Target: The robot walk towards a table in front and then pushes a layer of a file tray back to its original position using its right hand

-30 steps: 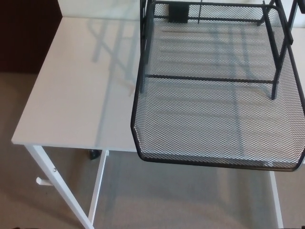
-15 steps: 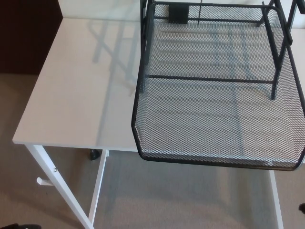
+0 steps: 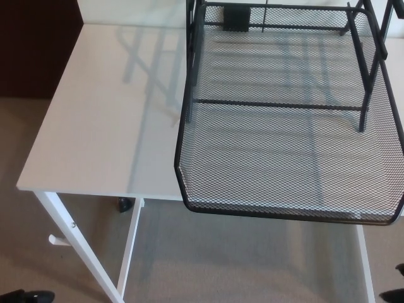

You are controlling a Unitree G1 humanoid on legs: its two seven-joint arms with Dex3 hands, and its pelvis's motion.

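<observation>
The file tray [image 3: 278, 38] is sitting on the white worktop [image 3: 107, 120], toward its right side. Its pulled-out layer [image 3: 284, 151] — a black mesh drawer — is sticking forward out of the tray's frame, with its front rim hanging past the worktop's near edge and over the carpet [image 3: 240, 259] below.

My right hand [image 3: 392, 291] is barely showing, only dark bits at the lower right corner of the head view, below the layer's front right corner and well apart from it, touching nothing. I cannot tell whether its fingers are apart or together. My left hand [image 3: 25, 296] is peeking in as a dark sliver at the bottom left, below the worktop's near left corner and beside the white leg [image 3: 76, 249] — its state I cannot tell either.
</observation>
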